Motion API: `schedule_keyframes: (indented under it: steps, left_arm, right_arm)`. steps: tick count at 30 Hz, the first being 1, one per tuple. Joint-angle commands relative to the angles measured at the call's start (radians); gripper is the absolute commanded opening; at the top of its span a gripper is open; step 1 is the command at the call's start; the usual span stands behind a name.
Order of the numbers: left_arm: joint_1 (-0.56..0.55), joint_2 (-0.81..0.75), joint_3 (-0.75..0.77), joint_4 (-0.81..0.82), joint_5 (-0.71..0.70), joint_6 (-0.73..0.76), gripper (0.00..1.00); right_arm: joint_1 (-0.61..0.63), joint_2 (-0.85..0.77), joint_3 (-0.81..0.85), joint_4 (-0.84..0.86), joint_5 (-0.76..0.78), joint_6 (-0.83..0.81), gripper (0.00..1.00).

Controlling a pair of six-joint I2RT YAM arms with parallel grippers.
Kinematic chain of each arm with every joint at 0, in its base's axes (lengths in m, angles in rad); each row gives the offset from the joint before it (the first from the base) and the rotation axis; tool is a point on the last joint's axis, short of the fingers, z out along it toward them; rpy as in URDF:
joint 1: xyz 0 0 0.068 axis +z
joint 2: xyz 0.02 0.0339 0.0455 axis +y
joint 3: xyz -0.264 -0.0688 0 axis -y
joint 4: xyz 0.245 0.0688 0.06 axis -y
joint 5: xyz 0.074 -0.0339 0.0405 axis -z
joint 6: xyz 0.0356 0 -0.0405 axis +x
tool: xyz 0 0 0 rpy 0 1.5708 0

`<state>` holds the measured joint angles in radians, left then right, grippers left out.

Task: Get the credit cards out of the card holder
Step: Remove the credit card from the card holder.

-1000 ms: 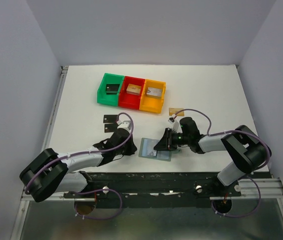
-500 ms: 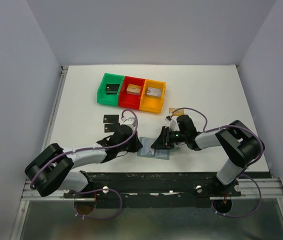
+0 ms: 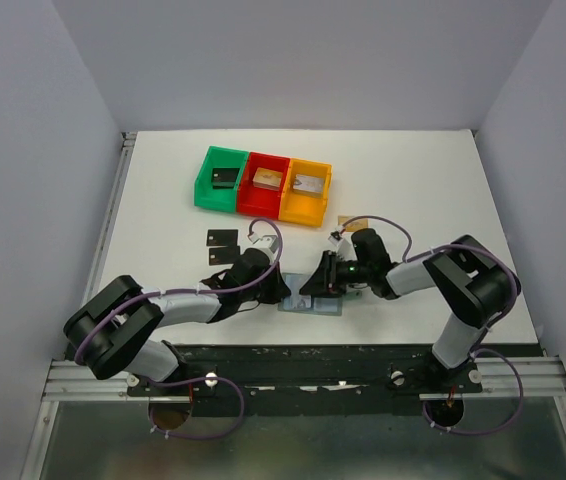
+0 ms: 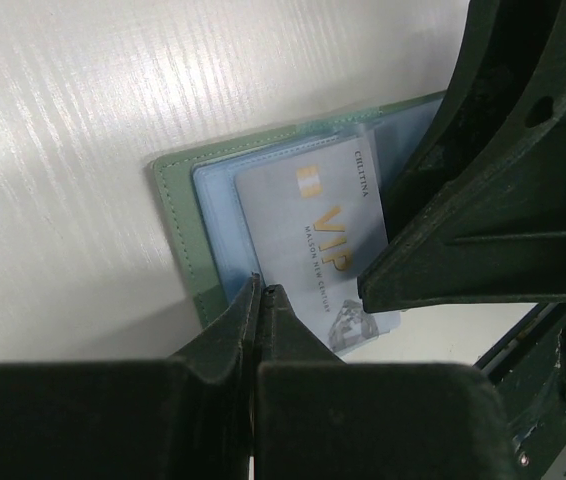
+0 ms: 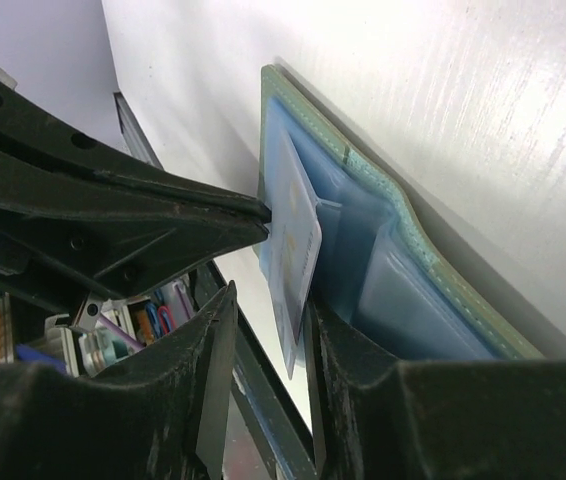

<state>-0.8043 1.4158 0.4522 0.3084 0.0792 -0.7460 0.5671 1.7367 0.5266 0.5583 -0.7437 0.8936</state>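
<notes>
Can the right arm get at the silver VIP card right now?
Probably yes: the silver card tilts up from the card holder, between the open fingers of the right gripper; the shut left gripper isn't blocking.

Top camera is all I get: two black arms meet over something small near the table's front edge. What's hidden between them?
Observer: An open grey-green card holder with pale blue pockets.
Operator: Anything inside?
Observer: A silvery card with gold VIP lettering, sticking partly out of a pocket.
Operator: Is a hand grabbing it?
Observer: The right hand has a finger on each side of the card's edge, with a gap showing on one side.
</notes>
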Motion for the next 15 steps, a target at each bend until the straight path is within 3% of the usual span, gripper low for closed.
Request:
schedule_keyframes:
  steps: [1, 15]
  left_arm:
    - [0.002, 0.017, -0.017, -0.009, -0.006, -0.007, 0.0]
    - [0.002, -0.02, -0.041, -0.031, -0.022, -0.016, 0.01]
  right_arm:
    - [-0.003, 0.041, 0.03, 0.066, -0.031, 0.034, 0.41]
    - [0.014, 0.052, 0.042, 0.04, -0.051, 0.021, 0.4]
